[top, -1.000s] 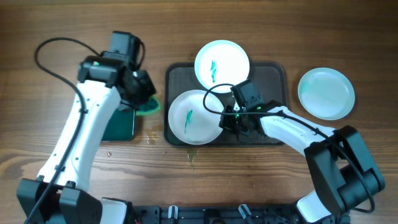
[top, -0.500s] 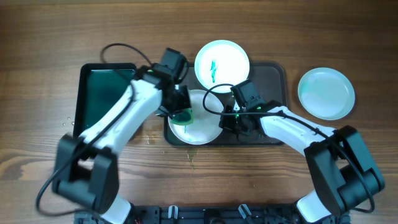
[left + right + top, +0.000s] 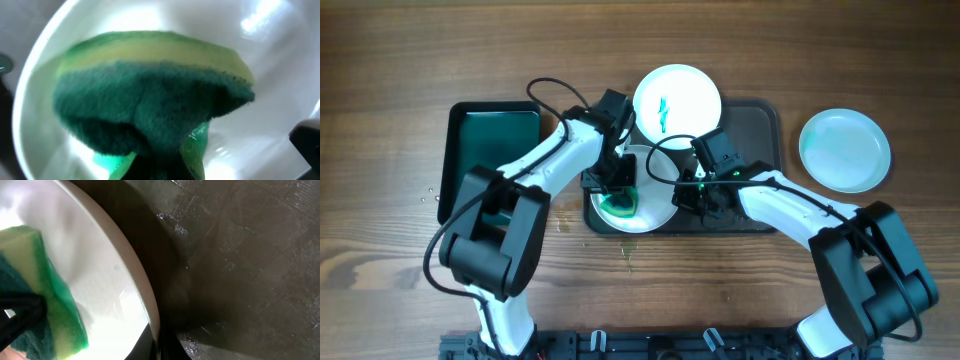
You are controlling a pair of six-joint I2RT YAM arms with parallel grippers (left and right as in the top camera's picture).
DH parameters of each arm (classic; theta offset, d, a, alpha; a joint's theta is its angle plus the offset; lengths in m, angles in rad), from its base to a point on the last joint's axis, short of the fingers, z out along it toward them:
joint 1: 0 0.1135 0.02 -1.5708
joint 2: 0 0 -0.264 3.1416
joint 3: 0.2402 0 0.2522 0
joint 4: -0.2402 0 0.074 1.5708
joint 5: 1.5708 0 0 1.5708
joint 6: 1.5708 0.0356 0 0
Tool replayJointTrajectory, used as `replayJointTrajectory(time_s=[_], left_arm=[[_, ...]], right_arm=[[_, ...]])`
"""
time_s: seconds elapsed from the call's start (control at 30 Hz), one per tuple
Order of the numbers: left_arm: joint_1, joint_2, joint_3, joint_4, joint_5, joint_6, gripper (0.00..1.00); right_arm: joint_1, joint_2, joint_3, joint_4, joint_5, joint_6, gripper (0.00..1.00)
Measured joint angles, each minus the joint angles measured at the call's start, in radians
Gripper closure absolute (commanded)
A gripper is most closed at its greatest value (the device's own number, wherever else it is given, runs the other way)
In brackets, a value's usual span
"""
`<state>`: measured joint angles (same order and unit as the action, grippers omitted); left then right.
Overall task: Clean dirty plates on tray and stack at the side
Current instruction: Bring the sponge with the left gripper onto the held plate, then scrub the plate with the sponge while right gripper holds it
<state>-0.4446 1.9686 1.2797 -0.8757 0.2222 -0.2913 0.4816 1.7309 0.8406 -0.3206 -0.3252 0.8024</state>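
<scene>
- Pressing a green-and-yellow sponge (image 3: 150, 100) onto the near plate (image 3: 655, 208) on the tray (image 3: 760, 120), the left fingers (image 3: 617, 180) are clamped on it.
- At that plate's rim, the right fingers (image 3: 705, 198); I cannot tell their grip.
- At the tray's far edge, a smeared plate (image 3: 677, 100); a third plate (image 3: 844, 150) lies on the worktop (image 3: 939, 261), right of the tray.

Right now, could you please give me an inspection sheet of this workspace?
Surface: wooden table, a few small specks below the dark tray.
Job's things: the dark tray holds two plates; the far plate shows a teal smear, the near plate lies under the sponge. A third plate sits on the table at right, no smear seen.
Clutter: green tray at left.
Grippers: left claw shut on the sponge, pressing it on the near plate; right claw at that plate's right rim, grip unclear.
Cables: a black cable loops above the left arm; a second cable arcs over the near plate.
Surroundings: nothing seen.
</scene>
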Motion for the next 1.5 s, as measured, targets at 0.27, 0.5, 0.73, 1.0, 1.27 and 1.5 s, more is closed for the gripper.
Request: replayJointTrajectory(time_s=[0.27,0.5,0.73,1.0,1.27,1.5], left_arm=[[0.013,0.036,0.000,0.021,0.249,0.220,0.96],[-0.002,0.032,0.007,0.022,0.128,0.013,0.96],[-0.025,0.032,0.062,-0.067,-0.127,-0.189,0.96],[-0.048,0.032,0.053,-0.042,-0.095,-0.163,0.96],[-0.055,0.023,0.025,0.018,-0.001,-0.066,0.96],[-0.063,0.029,0.004,0.140,0.147,-0.045,0.96]], right_arm=[[-0.001,0.000,0.000,-0.003,0.000,-0.003,0.96],[-0.001,0.001,0.000,0.000,-0.001,-0.003,0.96],[-0.001,0.003,0.000,0.005,-0.008,-0.003,0.96],[-0.001,0.004,0.000,0.004,-0.015,-0.022,0.96],[-0.018,0.004,0.000,-0.007,-0.038,-0.072,0.96],[-0.019,0.004,0.000,-0.007,-0.040,-0.086,0.96]])
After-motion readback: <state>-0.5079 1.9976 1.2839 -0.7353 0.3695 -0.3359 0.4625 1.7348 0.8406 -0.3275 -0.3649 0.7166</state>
